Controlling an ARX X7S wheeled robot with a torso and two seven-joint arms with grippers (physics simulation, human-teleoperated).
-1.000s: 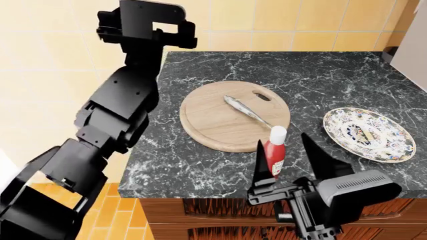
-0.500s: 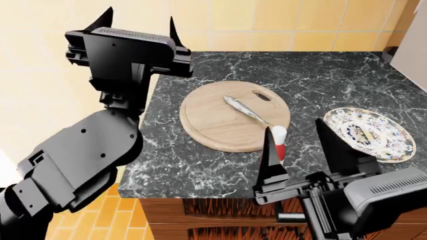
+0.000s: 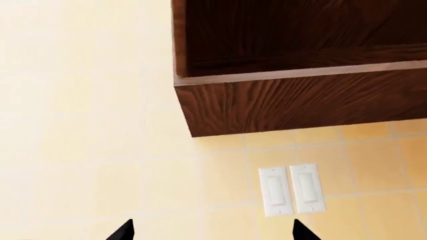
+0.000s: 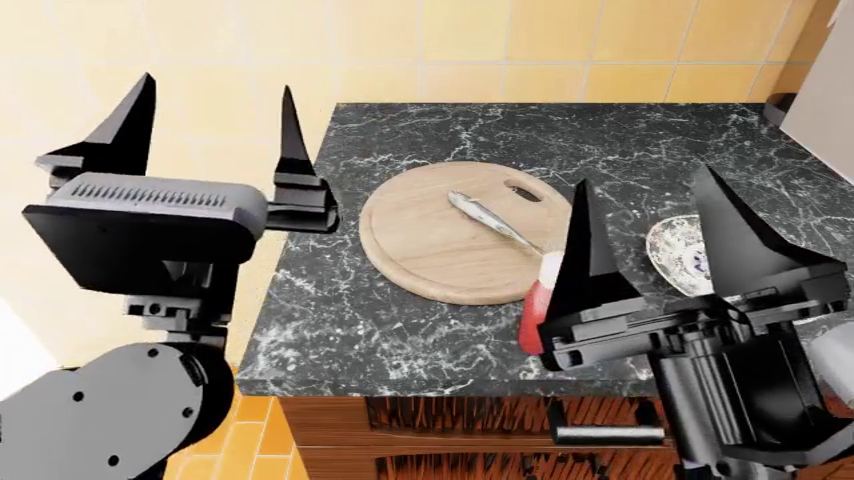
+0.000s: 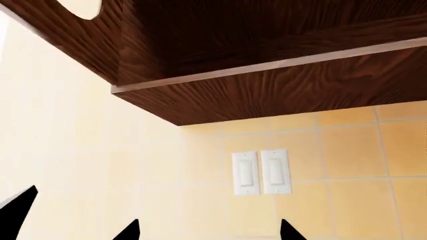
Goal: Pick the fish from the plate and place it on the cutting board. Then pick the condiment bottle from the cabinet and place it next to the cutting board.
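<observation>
fish (image 4: 495,221) on cutting board (image 4: 427,250)

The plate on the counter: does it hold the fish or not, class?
No. The fish lies on the cutting board. The visible part of the plate is bare; the right gripper hides the rest.

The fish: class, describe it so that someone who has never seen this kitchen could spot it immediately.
Start at the black marble counter and find the round wooden cutting board. The fish lies diagonally on it near the oval hole. It is the only slender, shiny silver thing; the neighbouring condiment bottle is red.
</observation>
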